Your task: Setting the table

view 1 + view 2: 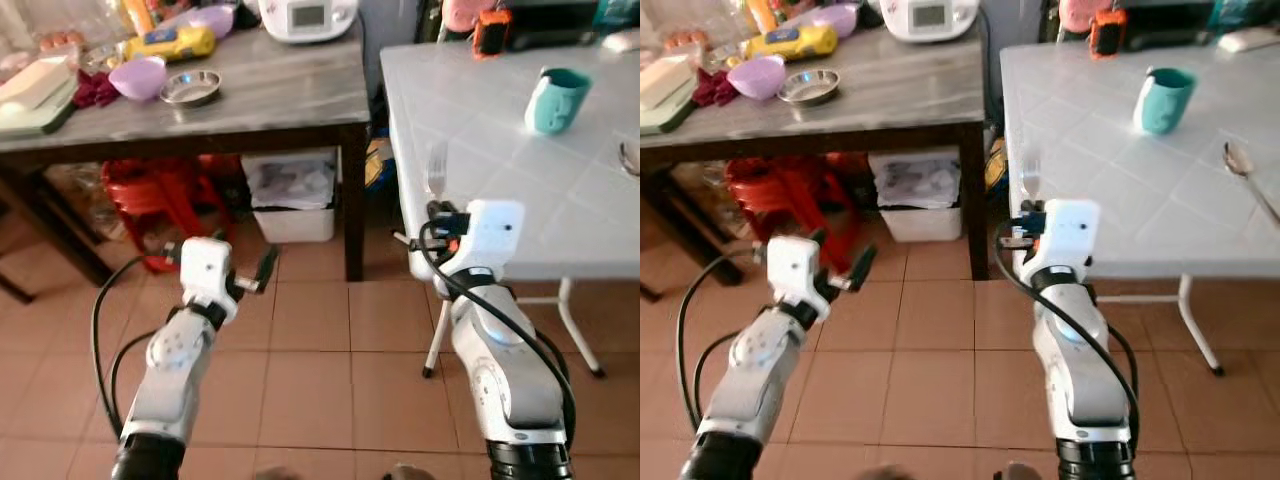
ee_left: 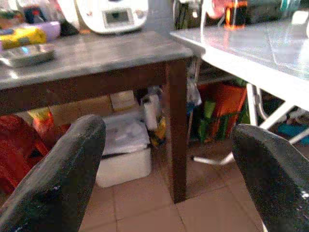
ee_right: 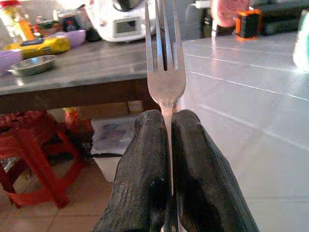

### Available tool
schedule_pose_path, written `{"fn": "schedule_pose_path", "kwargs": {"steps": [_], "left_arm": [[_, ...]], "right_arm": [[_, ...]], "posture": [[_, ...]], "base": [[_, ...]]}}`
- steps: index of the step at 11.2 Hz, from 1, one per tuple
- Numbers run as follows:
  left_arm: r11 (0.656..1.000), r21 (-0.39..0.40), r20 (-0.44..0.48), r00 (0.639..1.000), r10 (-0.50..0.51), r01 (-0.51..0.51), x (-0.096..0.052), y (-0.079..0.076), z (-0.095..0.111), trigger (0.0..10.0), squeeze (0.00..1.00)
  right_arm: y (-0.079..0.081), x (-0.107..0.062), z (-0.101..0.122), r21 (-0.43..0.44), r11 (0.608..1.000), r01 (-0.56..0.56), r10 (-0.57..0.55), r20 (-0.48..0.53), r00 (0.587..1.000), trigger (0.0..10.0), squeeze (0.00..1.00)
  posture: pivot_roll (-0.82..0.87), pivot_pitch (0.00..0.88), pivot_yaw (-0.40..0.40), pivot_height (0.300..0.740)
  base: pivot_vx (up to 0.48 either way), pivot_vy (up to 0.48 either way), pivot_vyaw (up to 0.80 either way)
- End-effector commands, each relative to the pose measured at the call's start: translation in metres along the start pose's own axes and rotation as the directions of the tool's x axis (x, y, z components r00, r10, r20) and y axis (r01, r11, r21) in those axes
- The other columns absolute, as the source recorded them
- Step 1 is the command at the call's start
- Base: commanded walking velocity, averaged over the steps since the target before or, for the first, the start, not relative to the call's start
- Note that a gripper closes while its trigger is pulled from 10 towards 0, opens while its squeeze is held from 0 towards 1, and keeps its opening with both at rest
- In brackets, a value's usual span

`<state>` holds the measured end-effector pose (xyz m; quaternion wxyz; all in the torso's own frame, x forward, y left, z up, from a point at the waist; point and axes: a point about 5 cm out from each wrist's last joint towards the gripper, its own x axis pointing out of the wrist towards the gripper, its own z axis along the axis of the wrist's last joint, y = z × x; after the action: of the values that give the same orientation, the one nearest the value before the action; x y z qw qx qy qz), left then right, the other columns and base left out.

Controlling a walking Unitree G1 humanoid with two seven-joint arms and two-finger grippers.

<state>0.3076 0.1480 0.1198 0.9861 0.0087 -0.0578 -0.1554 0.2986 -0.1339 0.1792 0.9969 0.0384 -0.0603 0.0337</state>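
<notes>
Right hand is clenched on the handle of a fork, its two black fingers pressed together with the tines standing straight up out of them. In the left eye view this hand sits at the lower centre-right of the frame, just at the near left corner of the white table, with the fork rising over the table's edge. Left hand hangs lower left of the frame over the tiled floor, released and holding nothing; its wrist view shows the two fingers spread wide apart.

Farther onto the white table, a teal cup stands upper right of the frame, and a spoon lies at the right edge in the right eye view, well apart from the fork. At the upper left of the frame, a dark wooden table carries a steel bowl, a purple bowl and other kitchen things.

The step in hand looks like carrying the fork in for placing. The next move probably calls for reaching farther over the white table, tipping the fork flat onto a bare part of the top near the cup and spoon, then releasing it.
</notes>
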Motion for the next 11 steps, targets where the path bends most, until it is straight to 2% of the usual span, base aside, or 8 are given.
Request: {"fn": "schedule_pose_path", "kwargs": {"steps": [1,7,11], "left_arm": [[0.999,0.019,-0.020,0.999,0.034,-0.033,-0.0068,0.0105,-0.0040,10.0,0.00],[0.999,0.016,-0.009,0.999,0.040,-0.040,-0.0051,0.0092,-0.0024,10.0,0.00],[1.000,0.023,0.027,1.000,0.013,-0.014,-0.0035,0.0019,0.0021,10.0,0.00]], "right_arm": [[0.0109,0.0013,0.0024,0.014,0.999,-0.032,0.031,0.014,0.999,10.0,0.00],[0.0145,0.0048,0.0002,0.019,0.999,-0.034,0.033,0.019,0.999,10.0,0.00],[0.0124,0.0050,-0.0016,0.021,1.000,-0.021,0.020,0.025,0.999,10.0,0.00]], "posture": [[-0.06,0.106,0.094,0.740],[-0.05,0.091,0.097,0.740],[-0.05,0.090,0.106,0.740]], "base": [[0.000,0.480,0.00],[0.000,0.479,0.00],[0.000,0.000,0.00]]}}
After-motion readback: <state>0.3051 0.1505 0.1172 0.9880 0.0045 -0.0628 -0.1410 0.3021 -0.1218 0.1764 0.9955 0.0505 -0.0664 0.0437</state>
